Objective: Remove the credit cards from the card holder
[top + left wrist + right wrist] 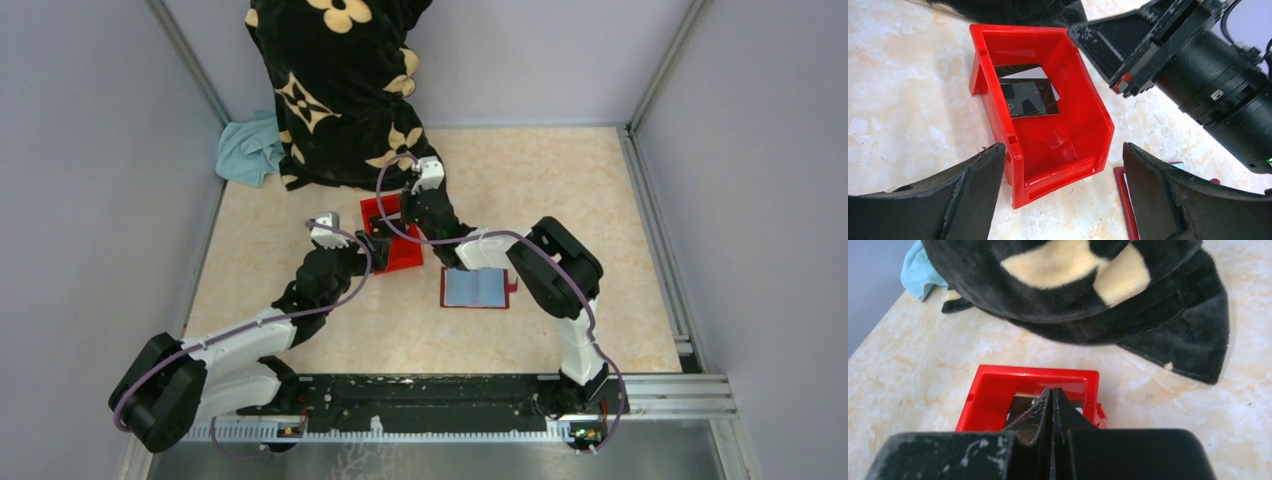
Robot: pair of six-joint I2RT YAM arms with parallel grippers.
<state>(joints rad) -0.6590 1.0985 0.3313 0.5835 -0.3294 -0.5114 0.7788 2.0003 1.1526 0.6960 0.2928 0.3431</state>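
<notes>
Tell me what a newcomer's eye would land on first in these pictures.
The big black fleece with cream flowers, heaped at the table's far edge, grabs attention first. Next comes the bright red box mid-table, with dark glossy cards lying in it and the right gripper shut over it. To the box's right in the top view, the open card holder lies flat, pale blue-grey inside.
</notes>
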